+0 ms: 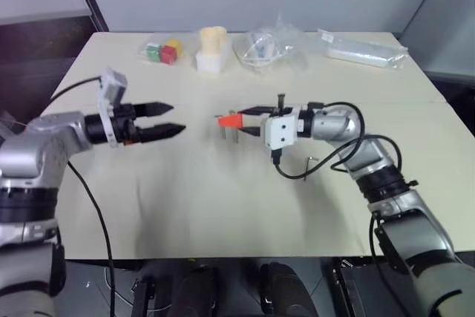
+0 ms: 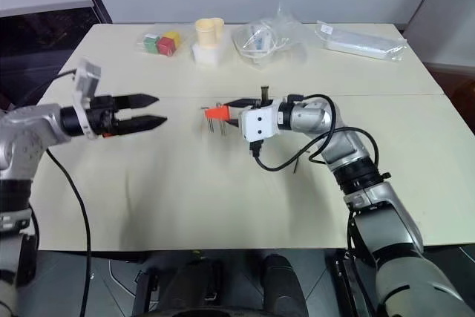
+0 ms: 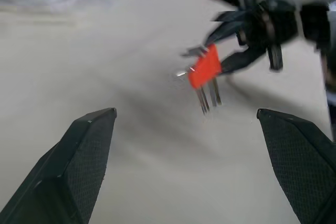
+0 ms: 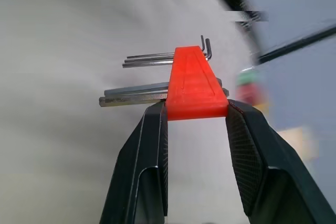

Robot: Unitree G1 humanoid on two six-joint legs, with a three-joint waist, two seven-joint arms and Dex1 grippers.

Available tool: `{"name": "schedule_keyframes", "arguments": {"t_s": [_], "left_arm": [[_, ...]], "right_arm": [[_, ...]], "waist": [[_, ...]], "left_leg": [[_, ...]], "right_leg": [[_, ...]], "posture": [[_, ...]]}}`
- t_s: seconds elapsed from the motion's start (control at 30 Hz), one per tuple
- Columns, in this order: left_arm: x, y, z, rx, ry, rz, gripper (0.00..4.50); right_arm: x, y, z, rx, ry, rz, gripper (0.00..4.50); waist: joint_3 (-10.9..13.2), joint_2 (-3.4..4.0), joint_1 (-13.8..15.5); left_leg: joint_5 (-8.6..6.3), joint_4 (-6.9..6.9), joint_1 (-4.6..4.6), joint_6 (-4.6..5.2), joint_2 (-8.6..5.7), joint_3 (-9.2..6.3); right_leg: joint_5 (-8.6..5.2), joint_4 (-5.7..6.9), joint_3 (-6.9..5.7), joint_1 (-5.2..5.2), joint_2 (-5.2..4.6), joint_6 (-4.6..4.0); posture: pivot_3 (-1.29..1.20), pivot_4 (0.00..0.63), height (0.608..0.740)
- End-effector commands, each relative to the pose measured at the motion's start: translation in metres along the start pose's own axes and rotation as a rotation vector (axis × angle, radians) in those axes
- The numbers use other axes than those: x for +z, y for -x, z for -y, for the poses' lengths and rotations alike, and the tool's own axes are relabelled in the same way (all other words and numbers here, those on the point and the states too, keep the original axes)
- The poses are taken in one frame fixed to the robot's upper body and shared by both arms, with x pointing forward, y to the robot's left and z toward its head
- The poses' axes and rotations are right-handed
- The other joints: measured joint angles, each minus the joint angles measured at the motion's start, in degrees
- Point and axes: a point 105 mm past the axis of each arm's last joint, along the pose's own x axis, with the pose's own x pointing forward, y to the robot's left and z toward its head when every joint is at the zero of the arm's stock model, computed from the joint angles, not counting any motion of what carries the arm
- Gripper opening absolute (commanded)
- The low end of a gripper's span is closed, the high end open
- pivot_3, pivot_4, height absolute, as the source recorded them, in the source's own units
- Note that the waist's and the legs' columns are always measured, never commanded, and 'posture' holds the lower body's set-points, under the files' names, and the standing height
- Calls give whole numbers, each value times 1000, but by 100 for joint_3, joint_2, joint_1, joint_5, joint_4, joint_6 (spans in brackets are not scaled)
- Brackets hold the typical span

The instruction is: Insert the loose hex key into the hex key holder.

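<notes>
Right gripper [image 1: 239, 121] clamped on the hex key holder [image 1: 231, 120], lifted off the table [image 1: 185, 198], probably to present its slots. Left gripper [image 1: 168, 120] gaping wide at its 9 o'clock. Loose hex key [image 1: 312, 161] lying at 4 o'clock, untouched.

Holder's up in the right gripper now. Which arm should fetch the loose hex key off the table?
Left. The left gripper is open and empty, while the right gripper is shut on the hex key holder. The loose hex key lies under the right forearm, so the reach looks awkward.
</notes>
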Motion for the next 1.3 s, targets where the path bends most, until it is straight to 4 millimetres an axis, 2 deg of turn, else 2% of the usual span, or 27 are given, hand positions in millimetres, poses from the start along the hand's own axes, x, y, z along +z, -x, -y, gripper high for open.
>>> {"name": "schedule_keyframes", "arguments": {"t_s": [0.03,0.2,0.33,0.53,0.73,0.83,1.07,1.3], "left_arm": [[7,-15,-4,-62,28,39,4500],[8,-49,-2,-179,48,54,4500],[14,-64,0,-224,46,82,4500],[28,-74,5,-270,20,117,4500],[29,-77,9,-302,19,112,4500],[24,-79,10,-312,23,100,3641],[22,-81,11,-319,28,100,39],[20,-82,6,-287,13,96,39]], "right_arm": [[17,2,31,-126,194,62,1006],[25,1,46,-201,267,88,1006],[27,1,47,-210,275,93,1006],[24,2,42,-196,262,82,1006],[24,2,39,-190,254,78,1006],[26,1,40,-196,252,81,1006],[32,0,42,-210,253,96,1006],[33,0,39,-194,237,100,1006]], "waist": [[0,-1,-6],[0,-3,-8],[0,-3,-26],[1,-3,-30],[1,-3,-27],[1,-3,-23],[1,-4,-24],[1,-4,-24]], "left_leg": [[0,1,0,-1,1,0],[20,1,-2,-34,1,4],[21,1,-9,-33,2,4],[21,1,-9,-33,6,4],[21,1,-9,-33,6,4],[21,1,-9,-33,6,4],[21,2,-9,-33,5,4],[21,2,-9,-32,6,4]], "right_leg": [[0,-2,0,1,1,0],[0,-1,2,2,2,0],[0,1,2,1,3,0],[0,1,2,1,6,0],[0,1,3,1,6,0],[0,1,3,1,6,0],[0,1,3,1,6,0],[0,1,3,1,6,0]], "posture": [[0,150,740],[0,150,740],[0,150,740],[0,150,740],[0,150,740],[0,150,740],[0,150,740],[0,150,740]]}}
